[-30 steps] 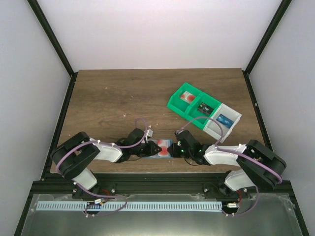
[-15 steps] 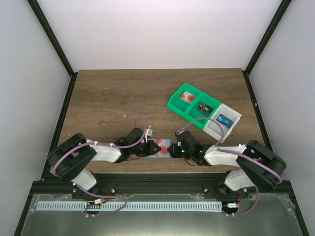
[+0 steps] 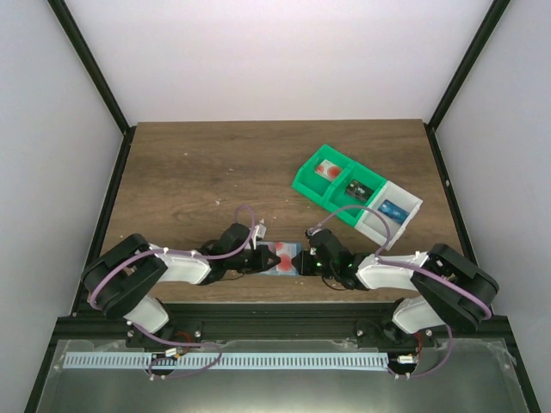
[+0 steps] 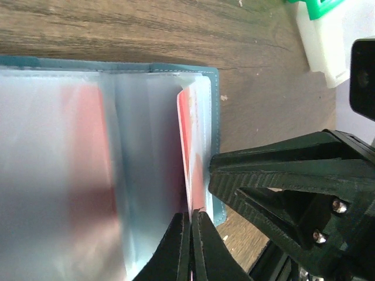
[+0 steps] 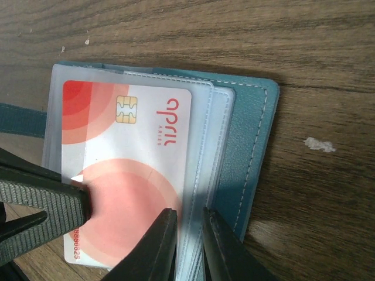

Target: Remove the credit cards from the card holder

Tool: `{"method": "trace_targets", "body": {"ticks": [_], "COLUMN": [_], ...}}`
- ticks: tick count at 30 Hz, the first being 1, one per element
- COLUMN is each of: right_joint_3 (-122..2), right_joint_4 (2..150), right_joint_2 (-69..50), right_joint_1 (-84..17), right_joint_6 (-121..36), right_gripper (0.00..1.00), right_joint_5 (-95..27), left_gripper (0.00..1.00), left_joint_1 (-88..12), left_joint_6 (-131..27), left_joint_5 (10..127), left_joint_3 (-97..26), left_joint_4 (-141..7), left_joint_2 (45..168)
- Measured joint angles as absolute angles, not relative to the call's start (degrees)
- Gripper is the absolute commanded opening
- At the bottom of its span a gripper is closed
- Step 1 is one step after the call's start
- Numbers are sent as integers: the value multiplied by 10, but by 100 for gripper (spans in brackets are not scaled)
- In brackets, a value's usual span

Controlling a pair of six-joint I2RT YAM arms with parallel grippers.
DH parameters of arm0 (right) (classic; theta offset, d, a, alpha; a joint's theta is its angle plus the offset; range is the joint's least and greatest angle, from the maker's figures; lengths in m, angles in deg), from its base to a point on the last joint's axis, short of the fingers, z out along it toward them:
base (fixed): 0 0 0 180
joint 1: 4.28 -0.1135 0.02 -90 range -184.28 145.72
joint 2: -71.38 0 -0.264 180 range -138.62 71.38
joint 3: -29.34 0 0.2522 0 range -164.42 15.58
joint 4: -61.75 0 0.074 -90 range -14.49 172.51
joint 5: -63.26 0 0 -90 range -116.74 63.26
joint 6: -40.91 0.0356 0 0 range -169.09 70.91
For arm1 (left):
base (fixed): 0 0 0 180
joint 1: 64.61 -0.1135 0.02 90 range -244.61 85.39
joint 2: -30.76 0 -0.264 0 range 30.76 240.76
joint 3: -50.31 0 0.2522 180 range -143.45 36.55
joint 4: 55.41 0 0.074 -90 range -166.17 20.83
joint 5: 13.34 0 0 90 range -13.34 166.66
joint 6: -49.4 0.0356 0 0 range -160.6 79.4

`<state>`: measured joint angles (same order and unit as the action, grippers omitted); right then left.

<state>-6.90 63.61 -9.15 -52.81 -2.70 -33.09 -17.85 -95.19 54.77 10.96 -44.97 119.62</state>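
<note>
The teal card holder [image 3: 287, 268] lies open near the table's front edge, between my two grippers. In the right wrist view, a credit card [image 5: 126, 170], white with red rings, sits in a clear sleeve of the card holder [image 5: 252, 146]. My right gripper [image 5: 186, 234] is shut on the sleeve edges at the holder's side. My left gripper [image 4: 191, 219] is shut on the edge of the credit card [image 4: 186, 146], which stands partly lifted from the card holder [image 4: 214, 117]. The left finger [image 5: 41, 199] touches the card. In the top view, the left gripper [image 3: 265, 258] and right gripper [image 3: 303, 258] face each other.
A green-and-white row of compartment bins [image 3: 357, 194] stands at the right back, with a red-marked card [image 3: 327, 170] and small dark and blue items inside. The right gripper's finger [image 4: 275, 181] is close beside the left fingers. Black frame posts edge the table.
My left gripper has closed in place, over the card holder. The right gripper and the holder have hardly moved.
</note>
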Motion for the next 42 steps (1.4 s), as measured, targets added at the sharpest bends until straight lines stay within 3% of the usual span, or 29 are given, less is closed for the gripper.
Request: {"method": "trace_targets", "body": {"ticks": [2, 4, 5, 7, 11, 13, 15, 17, 21, 23, 26, 31, 34, 36, 42], "right_joint_3": [-69, -69, -69, -68, -64, -61, -60, -60, -60, -60, -60, -55, -52, -52, -49], "right_joint_4": [636, 636, 636, 632, 621, 614, 612, 612, 612, 612, 612, 606, 600, 598, 593], "right_joint_2": [-92, -93, -93, -94, -96, -96, -96, -96, -94, -93, -93, -92, -92, -93, -93], "right_joint_1": [-528, -528, -528, -528, -529, -529, -529, -529, -529, -529, -529, -529, -529, -529, -529], "right_joint_6": [-27, -27, -27, -27, -27, -27, -27, -28, -30, -31, -32, -31, -31, -31, -31], "right_gripper": [15, 15, 15, 15, 16, 16, 16, 16, 16, 16, 16, 16, 16, 16, 16], "right_joint_5": [-331, -331, -331, -331, -331, -331, -331, -331, -331, -331, -331, -331, -331, -331, -331], "left_gripper": [1, 14, 15, 0, 0, 10, 14, 0, 0, 10, 0, 0, 7, 0, 3], "left_joint_1": [-179, -182, -183, -186, -191, -193, -195, -197, -199, -199, -203, -208, -210, -213, -220], "left_joint_6": [-950, -950, -950, -948, -946, -946, -943, -941, -935, -934, -930, -927, -924, -918, -911], "left_joint_5": [543, 539, 538, 537, 534, 533, 533, 532, 530, 529, 527, 517, 514, 512, 493], "left_joint_3": [110, 110, 110, 110, 110, 110, 111, 111, 109, 109, 109, 108, 108, 108, 109], "left_joint_4": [-444, -444, -444, -445, -446, -447, -450, -453, -459, -459, -462, -461, -462, -468, -471], "left_joint_2": [1195, 1195, 1195, 1195, 1194, 1192, 1189, 1188, 1187, 1186, 1186, 1186, 1186, 1186, 1176]}}
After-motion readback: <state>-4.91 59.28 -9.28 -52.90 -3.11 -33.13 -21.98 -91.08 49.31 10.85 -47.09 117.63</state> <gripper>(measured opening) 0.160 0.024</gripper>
